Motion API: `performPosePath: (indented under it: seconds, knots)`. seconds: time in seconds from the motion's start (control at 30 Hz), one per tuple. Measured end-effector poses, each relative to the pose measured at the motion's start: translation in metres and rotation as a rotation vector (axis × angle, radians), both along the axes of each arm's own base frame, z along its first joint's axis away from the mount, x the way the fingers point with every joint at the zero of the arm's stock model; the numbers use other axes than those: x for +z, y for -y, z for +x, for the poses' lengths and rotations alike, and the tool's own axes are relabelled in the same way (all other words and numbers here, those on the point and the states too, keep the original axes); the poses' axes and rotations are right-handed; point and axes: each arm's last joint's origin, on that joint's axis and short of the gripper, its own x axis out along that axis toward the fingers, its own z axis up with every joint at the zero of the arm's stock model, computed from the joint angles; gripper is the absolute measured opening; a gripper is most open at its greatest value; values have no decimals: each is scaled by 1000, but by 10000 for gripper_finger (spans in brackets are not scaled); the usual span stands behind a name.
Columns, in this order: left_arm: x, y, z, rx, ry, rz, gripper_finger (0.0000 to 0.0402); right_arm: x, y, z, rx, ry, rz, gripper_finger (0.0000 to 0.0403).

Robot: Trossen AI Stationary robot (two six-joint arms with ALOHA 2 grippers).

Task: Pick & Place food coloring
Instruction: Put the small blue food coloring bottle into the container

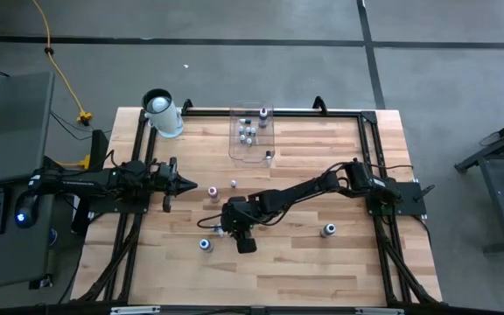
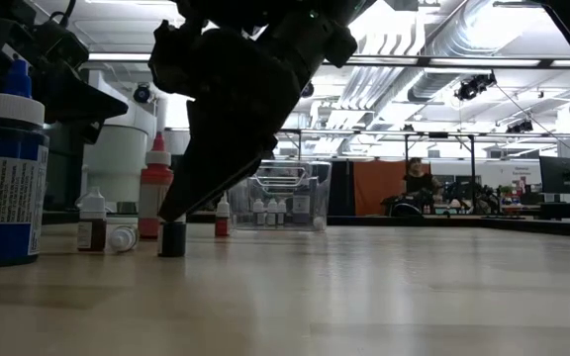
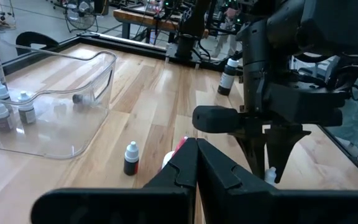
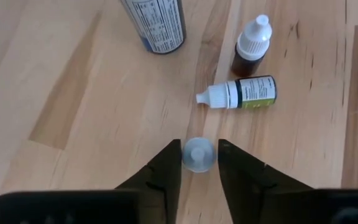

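The table [image 1: 339,262] carries the bin [image 1: 239,150] at its far edge, with several bottles already inside. The job is to lift one more and carry it there.

The right gripper [image 4: 199,148] is well apart from the bin, out toward the table's near edge and slightly to the left arm's side. It points down at a slant and straddles the upright bottle [image 4: 198,157], whose cap sits centred between its two sides. I cannot tell whether it is pinching yet or only bracketing the cap. The left gripper [image 1: 186,185] waits off the bin's left-arm side, pressed together and empty.

To do this step well, I would keep the cap centred and squeeze evenly, low enough to catch the body and not just the rounded cap, which could squirt out. Lift straight up before swinging toward the bin. The lying bottle [image 4: 241,93] is near, on the left arm's side, with the brown bottle [image 4: 252,46] and the blue bottle [image 4: 157,22] beyond it. A slanted pull could knock them.
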Motion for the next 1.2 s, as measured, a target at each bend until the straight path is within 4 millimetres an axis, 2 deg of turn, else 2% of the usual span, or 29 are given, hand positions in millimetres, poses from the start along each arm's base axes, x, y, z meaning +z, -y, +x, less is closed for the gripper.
performPosePath:
  seconds: [0.33, 0.5, 0.63, 1.0, 1.2]
  knots:
    - [0, 0, 0, 0, 0, 0, 1, 2, 1, 2, 5, 12, 13, 51]
    - [0, 0, 0, 1, 0, 0, 1, 19, 5, 7, -14, 40, 18, 51]
    - [0, 0, 0, 0, 0, 0, 1, 47, 15, 8, -63, 38, -39, 49]
    - [0, 0, 0, -1, 0, 0, 1, 151, 52, 1, -167, 67, -152, 49]
    - [0, 0, 0, -1, -2, 0, 1, 183, 86, -7, -277, 63, -179, 49]
